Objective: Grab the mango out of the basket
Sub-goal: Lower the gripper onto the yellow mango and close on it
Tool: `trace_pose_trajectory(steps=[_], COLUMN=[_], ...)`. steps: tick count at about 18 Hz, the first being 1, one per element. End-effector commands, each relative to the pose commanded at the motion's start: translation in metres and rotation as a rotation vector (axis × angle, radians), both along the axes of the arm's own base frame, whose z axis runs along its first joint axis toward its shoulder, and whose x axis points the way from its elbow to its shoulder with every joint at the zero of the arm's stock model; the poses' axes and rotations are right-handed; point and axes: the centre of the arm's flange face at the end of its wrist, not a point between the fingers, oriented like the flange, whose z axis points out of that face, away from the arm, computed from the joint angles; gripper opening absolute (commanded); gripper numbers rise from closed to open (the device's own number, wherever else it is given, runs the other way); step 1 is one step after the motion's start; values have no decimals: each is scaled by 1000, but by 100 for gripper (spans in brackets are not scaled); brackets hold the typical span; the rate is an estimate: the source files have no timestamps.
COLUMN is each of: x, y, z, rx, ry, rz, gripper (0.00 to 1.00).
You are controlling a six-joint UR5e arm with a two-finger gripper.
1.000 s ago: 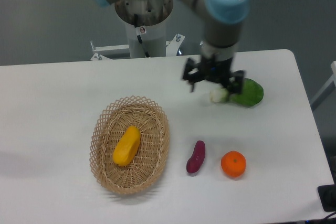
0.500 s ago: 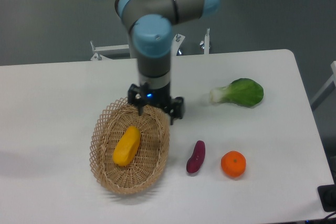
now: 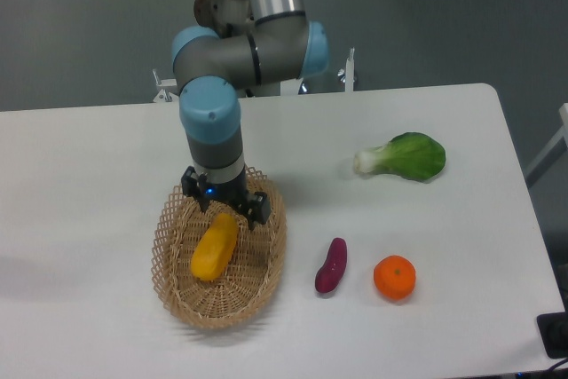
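The yellow-orange mango [image 3: 214,248] lies slanted inside the oval wicker basket [image 3: 267,271] at the table's front left. My gripper [image 3: 227,209] hangs over the basket's far half, just above the mango's upper end. Its two dark fingers are spread apart and hold nothing. The arm's wrist hides part of the basket's far rim.
A small purple sweet potato [image 3: 331,265] lies just right of the basket. A round orange [image 3: 394,277] sits right of it. A green leafy vegetable [image 3: 406,157] lies at the back right. The arm's base stands behind the table's far edge.
My gripper has moved left from near the green vegetable, across the table, to over the basket and the mango's upper end. The objects have not moved.
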Motion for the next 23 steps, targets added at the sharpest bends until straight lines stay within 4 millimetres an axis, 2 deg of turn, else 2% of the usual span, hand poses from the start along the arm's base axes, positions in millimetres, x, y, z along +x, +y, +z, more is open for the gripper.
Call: trace_pose_trajectory(steps=[8,16,17,20,23], x=[-1,4,3,3,2], y=[14,20,21,21,21], z=[-21,-27,-27,-27,-25], rx=[-4,-13,-11,-13,-9], ry=[12,37,39,42,45], rz=[3,-14,-15,-16,-23], gripper=[100,100,95,63,50])
